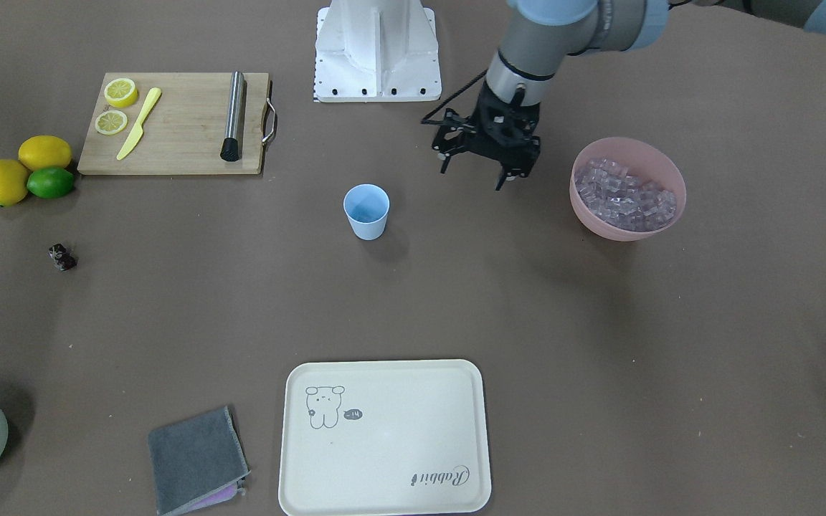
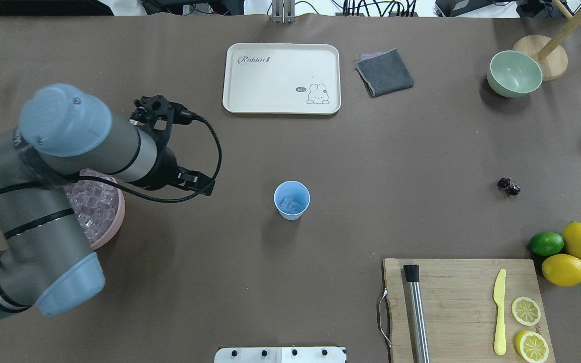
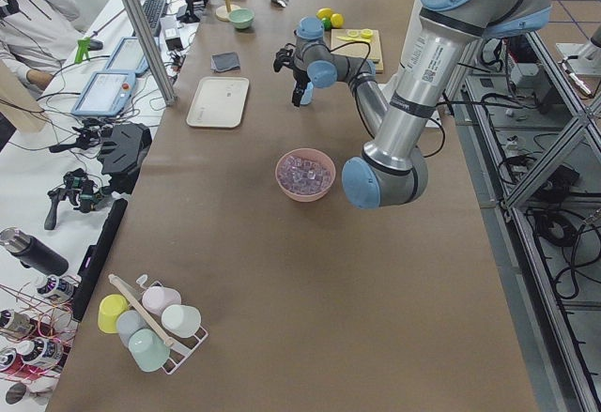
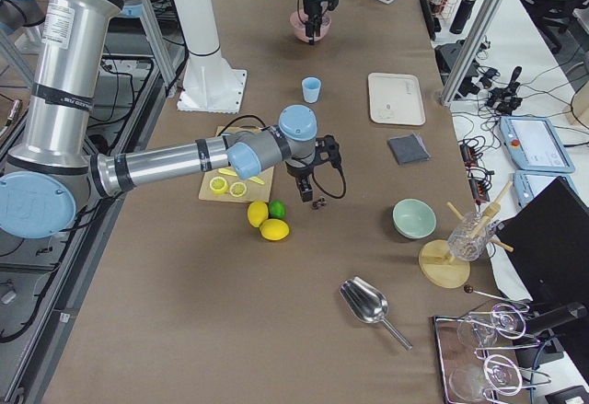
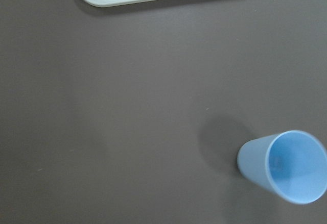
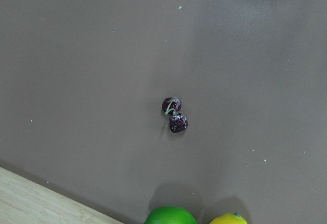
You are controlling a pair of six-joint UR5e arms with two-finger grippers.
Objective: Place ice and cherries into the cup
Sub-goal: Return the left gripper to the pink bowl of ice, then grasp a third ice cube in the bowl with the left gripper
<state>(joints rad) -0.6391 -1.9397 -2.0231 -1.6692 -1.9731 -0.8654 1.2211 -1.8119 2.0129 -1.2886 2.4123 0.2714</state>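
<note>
The left claw [image 1: 472,178] hangs released between the cup [image 1: 366,211] (some ice [image 2: 290,203] lies inside) and the pink bowl [image 1: 599,222]. The cherries [image 1: 62,257] lie on the table [image 1: 528,308]; the right claw [image 4: 302,192] hangs open above them.

Showing against the brown table [image 1: 528,322]: light blue cup [image 1: 366,211]; pink bowl [image 1: 624,231] carrying clear ice [image 1: 624,193]; maroon-black cherries [image 1: 62,257]; cream tray [image 1: 399,437] bearing a rabbit drawing.

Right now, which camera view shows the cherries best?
The right wrist-mounted view: the cherries lie near its centre, large enough to show two dark fruits with a pale stem. The overhead and front-facing views show only a tiny dark lump; exterior right, a speck; exterior left and the left wrist view show nothing of them.
</note>
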